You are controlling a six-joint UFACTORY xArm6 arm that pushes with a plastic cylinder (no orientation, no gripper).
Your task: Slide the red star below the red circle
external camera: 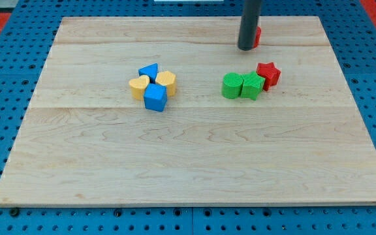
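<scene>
A: So, where is my tip (246,47)?

B: Far side of the wooden board (188,163), right of centre. The dark rod comes down from the top edge and its lower end sits on the wood. No gripper on this rig, so nothing opens or closes; only the rod end touches things.

A: Red circle?

B: A red block (258,36) sits just right of the rod, touching it or nearly so. Most of it is hidden behind the rod; shape cannot be made out.

A: And the red star (268,74)?

B: Nearer than the tip and slightly right of it, apart from it. It touches the right end of a short row: a green block (252,85) beside it, then a rounder green block (232,85) on the left.

A: Anything else?

B: Left of centre, a tight cluster of four: blue triangle (149,70) at the far side, yellow block (139,85) left, a second yellow block (166,81) right, blue cube-like block (155,98) nearest. All touching. Well apart from the tip.
</scene>
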